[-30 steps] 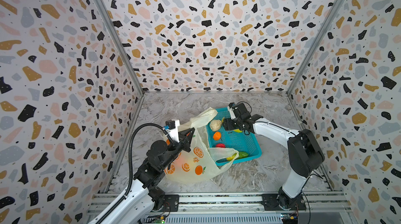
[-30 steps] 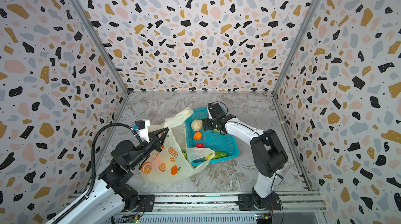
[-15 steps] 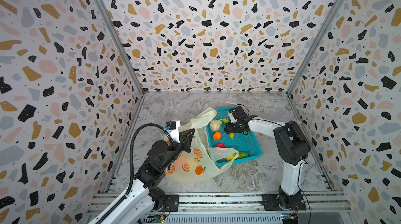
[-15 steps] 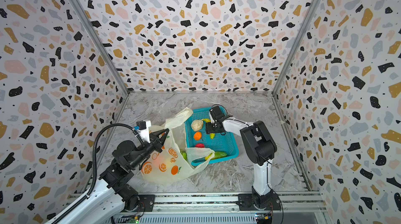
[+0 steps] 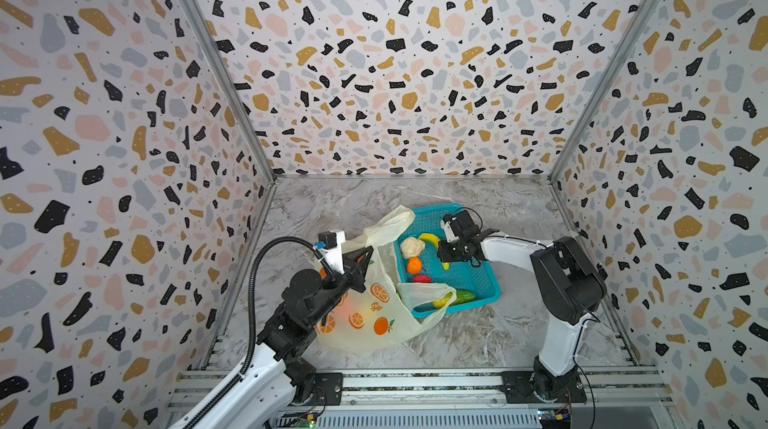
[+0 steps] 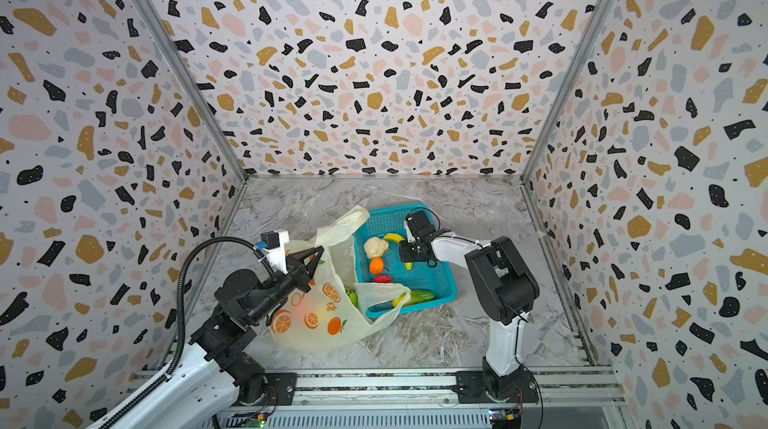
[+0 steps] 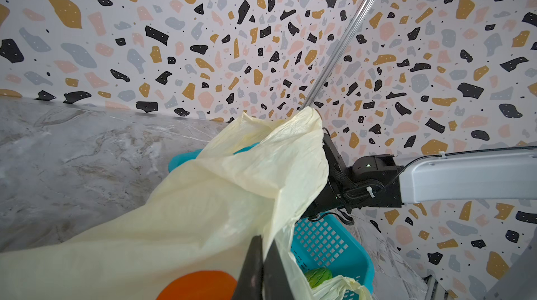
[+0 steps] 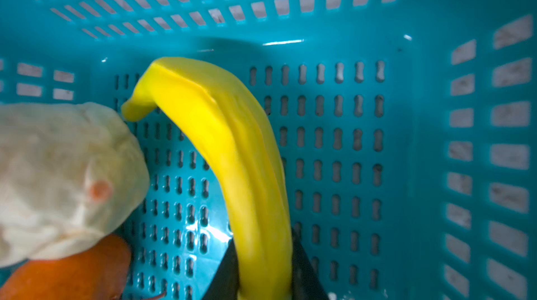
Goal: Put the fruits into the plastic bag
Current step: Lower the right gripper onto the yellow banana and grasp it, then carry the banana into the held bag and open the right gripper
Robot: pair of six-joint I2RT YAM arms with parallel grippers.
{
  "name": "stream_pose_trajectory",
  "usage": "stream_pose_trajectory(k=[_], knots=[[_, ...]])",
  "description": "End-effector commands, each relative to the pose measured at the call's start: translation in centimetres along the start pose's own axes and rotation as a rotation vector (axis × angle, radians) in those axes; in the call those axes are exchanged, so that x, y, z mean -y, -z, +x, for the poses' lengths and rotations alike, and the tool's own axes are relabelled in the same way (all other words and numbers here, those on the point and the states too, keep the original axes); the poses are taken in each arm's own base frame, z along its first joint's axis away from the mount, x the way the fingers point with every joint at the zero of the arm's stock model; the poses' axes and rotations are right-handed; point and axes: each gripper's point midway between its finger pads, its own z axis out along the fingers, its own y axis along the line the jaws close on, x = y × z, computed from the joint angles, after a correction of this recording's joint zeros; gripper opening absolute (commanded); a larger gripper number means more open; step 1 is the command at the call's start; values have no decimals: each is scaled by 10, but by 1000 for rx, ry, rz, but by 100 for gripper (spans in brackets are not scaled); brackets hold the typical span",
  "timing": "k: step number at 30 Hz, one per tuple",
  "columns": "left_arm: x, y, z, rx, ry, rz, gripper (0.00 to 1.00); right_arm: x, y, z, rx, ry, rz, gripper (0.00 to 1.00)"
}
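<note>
The pale-yellow plastic bag (image 5: pixel 365 314) (image 6: pixel 316 314) (image 7: pixel 189 196) lies left of the teal basket. My left gripper (image 5: pixel 365 254) (image 6: pixel 318 252) (image 7: pixel 266 255) is shut on its raised rim. Inside the basket, my right gripper (image 5: pixel 444 254) (image 6: pixel 405 254) (image 8: pixel 264 269) is shut on the yellow banana (image 5: pixel 430 237) (image 6: pixel 392 237) (image 8: pixel 226 138). Beside it lie the beige knobbly ball (image 5: pixel 412 247) (image 8: pixel 58 173), the small orange (image 5: pixel 414 265) (image 8: pixel 64 272) and the red piece (image 5: pixel 422 279). The green elongated fruit (image 5: pixel 463 296) rests at the basket's near edge. A green round fruit (image 6: pixel 351 296) (image 7: pixel 318 276) shows at the bag's mouth.
The teal perforated basket (image 5: pixel 478 281) (image 6: pixel 440 281) (image 7: pixel 328 243) (image 8: pixel 436 109) stands mid-floor on grey marble. One loop handle of the bag (image 5: pixel 424 294) drapes over its near corner, with a yellow piece (image 5: pixel 442 300) under it. Terrazzo walls close in on three sides.
My right gripper has turned the banana in the basket and shifted it toward the near side. The left gripper and the bag have not moved.
</note>
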Motion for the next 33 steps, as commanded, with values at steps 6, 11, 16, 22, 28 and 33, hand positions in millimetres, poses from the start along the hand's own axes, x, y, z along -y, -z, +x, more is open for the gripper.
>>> stream_pose_trajectory(k=[6, 11, 16, 22, 28, 33], knots=[[7, 2, -12, 42, -4, 27, 0, -20, 47, -16, 110, 36, -69, 12], [7, 3, -12, 45, -1, 26, 0, -26, 78, -17, 170, 49, -93, 8], [8, 3, -12, 44, 5, 31, 0, -27, 110, -14, 236, 56, -102, 5], [9, 5, -14, 50, 4, 34, 0, -48, 152, -14, 332, 94, -198, 4], [9, 4, -14, 48, 8, 35, 0, -99, 167, -3, 345, 225, -313, 4], [10, 4, -15, 48, 10, 40, 0, -139, 155, 17, 270, 329, -382, 4]])
